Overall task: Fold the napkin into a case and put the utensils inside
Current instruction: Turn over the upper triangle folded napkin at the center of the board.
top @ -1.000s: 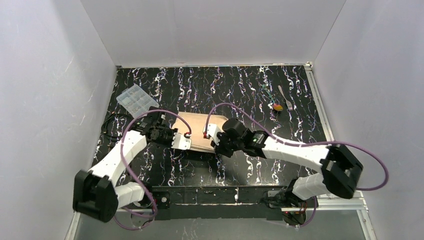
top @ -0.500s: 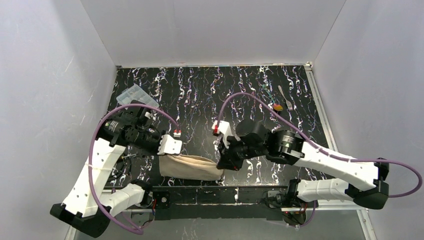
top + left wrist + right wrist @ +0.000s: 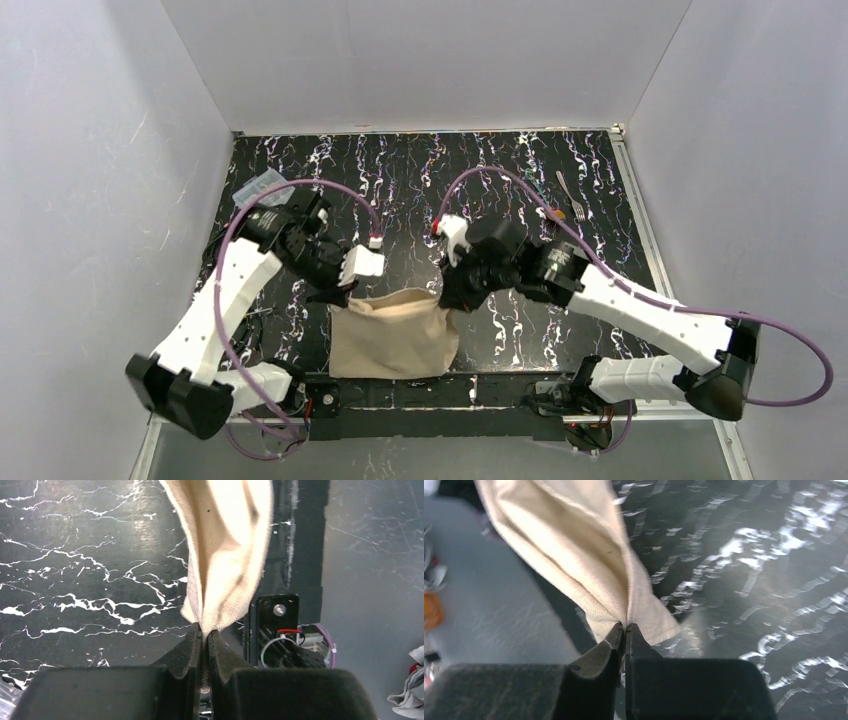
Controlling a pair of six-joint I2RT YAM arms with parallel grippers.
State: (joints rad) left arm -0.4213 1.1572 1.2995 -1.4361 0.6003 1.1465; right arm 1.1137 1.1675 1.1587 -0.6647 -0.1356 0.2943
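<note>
napkin (image 3: 392, 335) | tan, limp, hanging doubled | left fingers (image 3: 184, 656), right fingers (image 3: 600, 658) each clamped on a corner

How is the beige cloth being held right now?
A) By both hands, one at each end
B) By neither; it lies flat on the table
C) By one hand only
A: the left hand and the right hand each pinch a corner of the napkin.
</note>
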